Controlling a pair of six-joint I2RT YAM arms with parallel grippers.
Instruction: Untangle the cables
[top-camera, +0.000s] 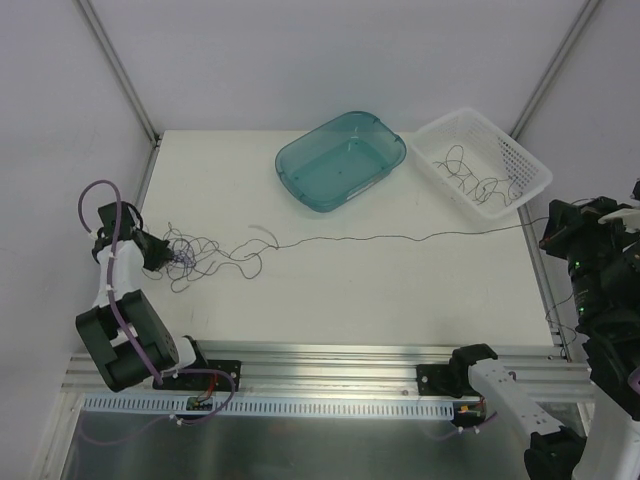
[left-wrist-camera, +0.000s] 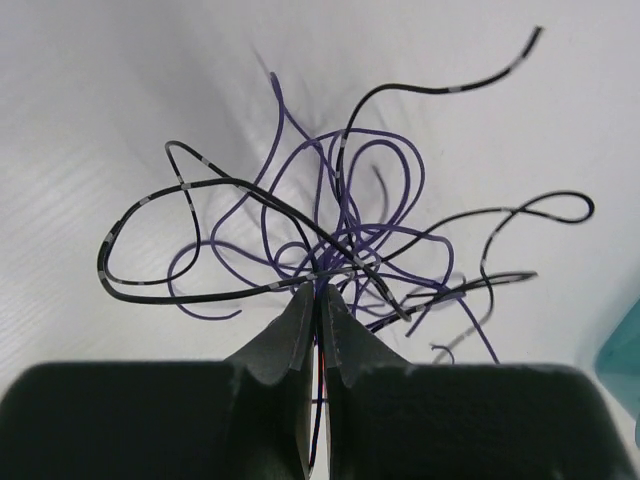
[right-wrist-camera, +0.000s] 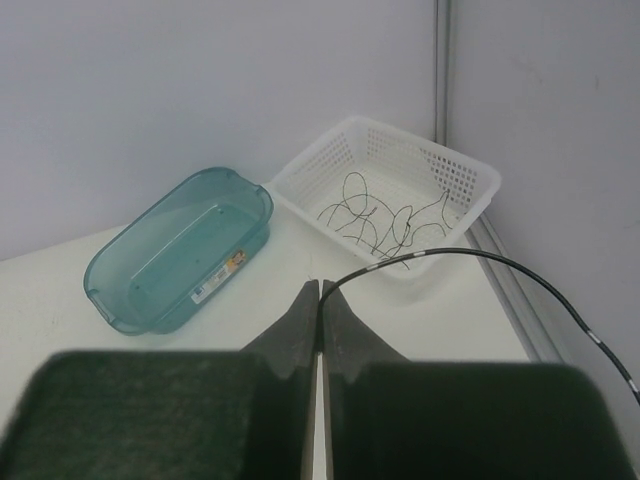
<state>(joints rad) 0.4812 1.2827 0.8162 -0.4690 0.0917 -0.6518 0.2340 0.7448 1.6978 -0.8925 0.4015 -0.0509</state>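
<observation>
The left end effector (left-wrist-camera: 318, 292) is sitting with its two dark pads (left-wrist-camera: 292, 330) pressed together on the near edge of a tangle of very thin purple and grey-banded black cables (top-camera: 188, 258), which is being held up off the table (top-camera: 400, 300) at its tips. A thin strand is running down the slit between the pads. Which loop of the tangle it belongs to is too hard to make out, since the loops are crossing one another right at the tips.

From the tangle's far side one long black cable (top-camera: 400, 238) is stretching across the table to the right end effector (right-wrist-camera: 320, 288); it is lifting off the surface on the way there. This end effector is likewise pinched narrow and is gripping that cable. The strand is coming out from between its tips, arching to its right and leaving the wrist picture at the edge. From overhead its fingertips are blending into the black arm, much of which is being cut off by the frame.

Ahead and to the left of the right end effector a translucent teal plastic tub (top-camera: 340, 165) is resting. Straight ahead, a white perforated plastic basket (top-camera: 520, 158) is holding a few more loose dark strands (right-wrist-camera: 370, 222).

The table is showing a plain white top with a ribbed aluminium rail (top-camera: 330, 360) along its near edge. Pale walls and grey metal posts (top-camera: 120, 70) are enclosing it.
</observation>
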